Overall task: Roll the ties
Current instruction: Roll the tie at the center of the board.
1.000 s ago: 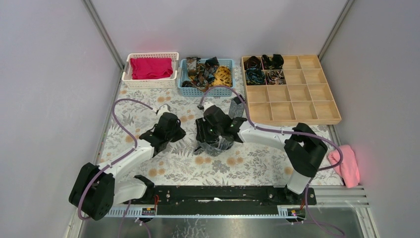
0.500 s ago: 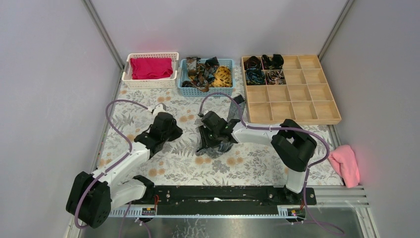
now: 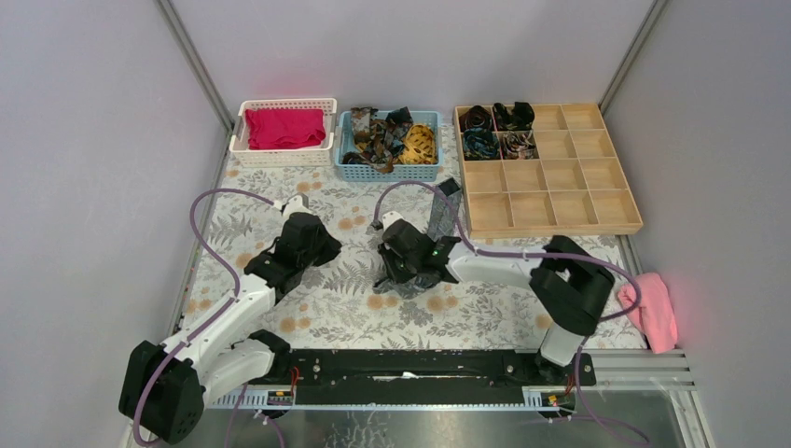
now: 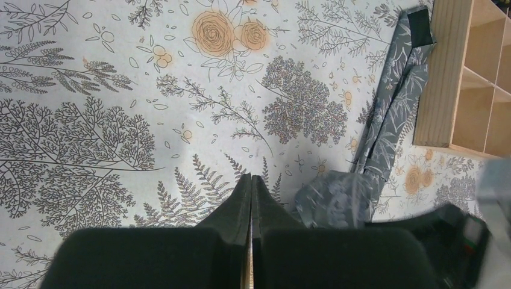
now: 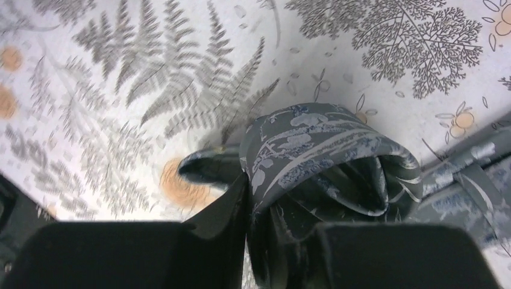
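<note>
A dark grey patterned tie (image 3: 442,207) lies on the flowered table cover, its near end wound into a loose coil (image 5: 328,159). My right gripper (image 5: 250,186) is shut on the coil's outer layer, low over the cover (image 3: 399,269). The tie's flat tail (image 4: 395,114) runs back toward the wooden tray. My left gripper (image 4: 251,178) is shut and empty, just left of the coil (image 4: 337,198); from above it (image 3: 312,245) sits left of the right gripper. More ties (image 3: 390,135) are piled in the blue basket, and rolled ones (image 3: 496,129) fill the tray's back-left compartments.
The wooden compartment tray (image 3: 560,201) stands at the back right and the blue basket (image 3: 387,173) at the back middle. A white basket (image 3: 241,140) holds a magenta cloth at the back left. A pink cloth (image 3: 653,308) lies at the right edge.
The right gripper's jaws have narrowed onto the tie's coil, and it has moved lower and slightly toward the front. The left arm has drawn a little leftward, staying shut.
</note>
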You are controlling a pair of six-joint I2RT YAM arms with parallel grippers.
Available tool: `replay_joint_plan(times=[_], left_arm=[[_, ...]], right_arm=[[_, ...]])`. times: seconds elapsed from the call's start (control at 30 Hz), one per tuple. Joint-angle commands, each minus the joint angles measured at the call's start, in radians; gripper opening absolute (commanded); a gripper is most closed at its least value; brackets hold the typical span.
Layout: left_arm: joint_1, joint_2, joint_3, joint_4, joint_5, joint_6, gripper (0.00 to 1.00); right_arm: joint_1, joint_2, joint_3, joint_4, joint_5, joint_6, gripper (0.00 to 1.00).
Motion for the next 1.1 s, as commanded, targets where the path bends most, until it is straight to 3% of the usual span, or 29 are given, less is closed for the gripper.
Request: replay_joint_plan(times=[0.0, 0.3, 0.5, 0.63, 0.9, 1.07], left_arm=[[0.008, -0.01, 0.011, -0.01, 0.006, 0.025, 0.0], [0.008, 0.033, -0.001, 0.039, 0.006, 0.042, 0.0], [0.008, 0.068, -0.01, 0.082, 0.027, 0.052, 0.0], [0.009, 0.105, -0.019, 0.126, 0.05, 0.058, 0.0], [0.008, 0.265, 0.015, 0.306, 0.18, 0.081, 0.0], [0.004, 0.378, 0.096, 0.446, 0.295, 0.094, 0.0]], right_arm=[[0.069, -0.189, -0.081, 0.079, 0.096, -0.114, 0.23], [0.244, -0.333, -0.206, 0.07, 0.104, -0.159, 0.24], [0.333, -0.333, -0.307, 0.08, 0.096, -0.043, 0.25], [0.362, -0.351, -0.37, 0.11, 0.137, 0.04, 0.34], [0.371, -0.524, -0.319, -0.011, 0.358, 0.054, 0.6], [0.369, -0.588, -0.22, -0.165, 0.654, 0.119, 0.63]])
